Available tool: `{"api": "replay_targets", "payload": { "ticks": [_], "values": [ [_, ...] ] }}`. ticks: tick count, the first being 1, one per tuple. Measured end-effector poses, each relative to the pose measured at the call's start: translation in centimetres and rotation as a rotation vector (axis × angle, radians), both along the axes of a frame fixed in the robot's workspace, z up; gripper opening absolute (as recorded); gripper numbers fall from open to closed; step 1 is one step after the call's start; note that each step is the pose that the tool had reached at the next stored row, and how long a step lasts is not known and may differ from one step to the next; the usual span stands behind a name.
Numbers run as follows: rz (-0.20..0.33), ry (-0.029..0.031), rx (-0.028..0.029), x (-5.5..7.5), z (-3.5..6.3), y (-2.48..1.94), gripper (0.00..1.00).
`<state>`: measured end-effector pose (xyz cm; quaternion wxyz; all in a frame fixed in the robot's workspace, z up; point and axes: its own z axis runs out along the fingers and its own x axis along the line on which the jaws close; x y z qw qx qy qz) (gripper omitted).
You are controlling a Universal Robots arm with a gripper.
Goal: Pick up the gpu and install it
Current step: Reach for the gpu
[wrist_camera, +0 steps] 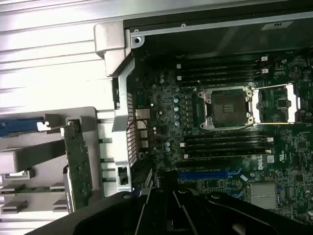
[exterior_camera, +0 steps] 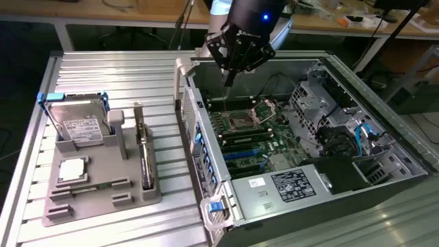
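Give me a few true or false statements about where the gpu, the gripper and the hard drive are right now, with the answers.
1. The gpu stands on edge in the gray tray, outside the computer case. True.
2. The gripper holds the gpu. False: it is shut on nothing, above the open case.
3. The motherboard lies exposed inside the case. True.
4. The hard drive sits inside the case. False: it stands in the tray, to the exterior view's left of the gpu.
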<state>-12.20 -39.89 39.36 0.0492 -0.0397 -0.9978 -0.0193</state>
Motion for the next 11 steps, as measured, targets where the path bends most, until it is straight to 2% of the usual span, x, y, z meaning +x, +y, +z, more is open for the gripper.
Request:
{"api": "replay_targets", "payload": {
  "ticks": [1, 2, 4, 8, 11],
  "values": [
    [0.0, 0.0063, 0.0, 0.0, 0.0, 0.0, 0.11],
    [0.0, 0.01, -0.0001, 0.0, 0.0, 0.0, 0.11],
    [0.0, 0.0136, 0.0, 0.0, 0.0, 0.0, 0.11],
    [0.0, 0.0264, 0.0, 0.0, 0.01, 0.0, 0.11],
    [0.0, 0.032, 0.0, 0.0, 0.01, 0.0, 0.11]
  ]
}}
